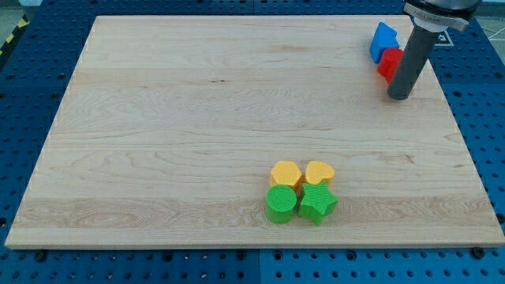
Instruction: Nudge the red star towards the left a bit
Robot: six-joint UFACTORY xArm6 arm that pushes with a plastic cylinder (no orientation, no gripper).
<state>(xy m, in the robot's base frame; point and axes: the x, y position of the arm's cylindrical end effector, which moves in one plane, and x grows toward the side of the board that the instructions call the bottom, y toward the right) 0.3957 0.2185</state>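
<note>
Camera view: a pale wooden desk (197, 118) lies on a blue perforated base (24, 95). No pincer is fitted; the arm ends in a dark rod, and my tip (399, 97) rests on the desk at the view's top right, just right of and below a red block (387, 63), seemingly touching it. The rod hides part of that block, so its shape is unclear. A blue block (383, 39) touches it above. Near the bottom centre cluster a yellow block (285, 173), yellow heart (319, 172), green cylinder (281, 204) and green star (316, 203).

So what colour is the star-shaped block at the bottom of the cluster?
Green: the green star, bottom right of the cluster, clearest in the camera view.
</note>
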